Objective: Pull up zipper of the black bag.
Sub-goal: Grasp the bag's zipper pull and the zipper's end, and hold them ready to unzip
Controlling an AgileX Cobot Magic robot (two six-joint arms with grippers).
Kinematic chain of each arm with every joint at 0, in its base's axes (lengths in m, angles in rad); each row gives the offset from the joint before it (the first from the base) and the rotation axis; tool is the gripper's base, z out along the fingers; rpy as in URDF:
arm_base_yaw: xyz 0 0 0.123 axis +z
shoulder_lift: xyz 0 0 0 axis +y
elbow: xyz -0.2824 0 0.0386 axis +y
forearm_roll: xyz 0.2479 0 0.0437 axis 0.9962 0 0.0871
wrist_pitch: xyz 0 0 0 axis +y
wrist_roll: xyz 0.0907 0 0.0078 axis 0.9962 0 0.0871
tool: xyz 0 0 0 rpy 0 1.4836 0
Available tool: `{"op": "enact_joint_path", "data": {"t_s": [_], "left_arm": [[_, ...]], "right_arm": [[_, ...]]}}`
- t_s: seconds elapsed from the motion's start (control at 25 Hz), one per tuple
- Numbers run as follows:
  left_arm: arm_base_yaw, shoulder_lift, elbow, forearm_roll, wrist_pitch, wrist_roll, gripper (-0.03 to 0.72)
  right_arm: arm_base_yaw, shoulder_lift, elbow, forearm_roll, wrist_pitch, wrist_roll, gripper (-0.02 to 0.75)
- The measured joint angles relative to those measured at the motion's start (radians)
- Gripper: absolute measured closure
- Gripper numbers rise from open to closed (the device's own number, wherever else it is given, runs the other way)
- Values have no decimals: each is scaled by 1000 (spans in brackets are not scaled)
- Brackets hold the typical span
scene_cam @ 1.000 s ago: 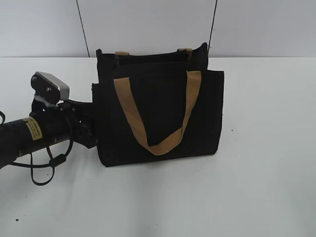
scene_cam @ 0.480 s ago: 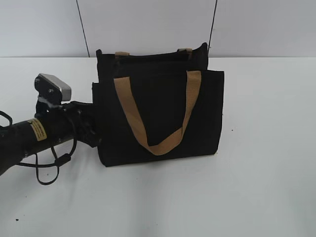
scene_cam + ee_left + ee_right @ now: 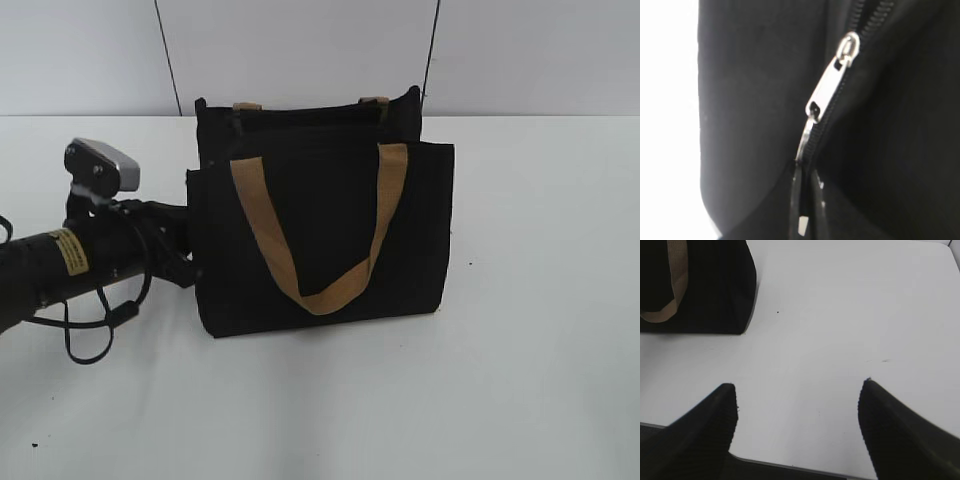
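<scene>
The black bag (image 3: 330,215) stands upright on the white table, its tan handles (image 3: 262,225) hanging down the front. My left gripper (image 3: 196,266) is pressed against the bag's left side. In the left wrist view the jaws (image 3: 807,172) are shut on the lower end of the silver zipper pull tab (image 3: 827,87). The tab slants up to its ring on the black zip line, against the bag's fabric (image 3: 750,100). My right gripper (image 3: 797,390) is open and empty over bare table, to the right of and nearer than the bag's corner (image 3: 715,285). It does not show in the exterior view.
The white table (image 3: 520,350) stretches around the bag. A grey wall with two thin black cables (image 3: 166,55) stands behind it. The table's near edge (image 3: 790,467) lies just under the right gripper.
My left arm has shifted slightly, first lower, then up and a little left, staying at the bag's left side. The bag has barely moved.
</scene>
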Motion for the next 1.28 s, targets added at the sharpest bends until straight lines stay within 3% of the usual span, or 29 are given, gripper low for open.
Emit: {"op": "enact_joint_path", "data": {"t_s": [0.56,1.0,1.12,1.28], "left_arm": [[0,-489,1,-22,359,-1,685],[0,-574,1,-22,456,-7,685],[0,-590,1,-12,470,-45,685],[0,-596,0,39,479,-130,685]], "right_arm": [[0,0,0,0,-1,0,160],[0,0,-1,1,-11,0,160],[0,89,-16,54,-65,-12,160],[0,359,-62,241,-161,-190,160]]}}
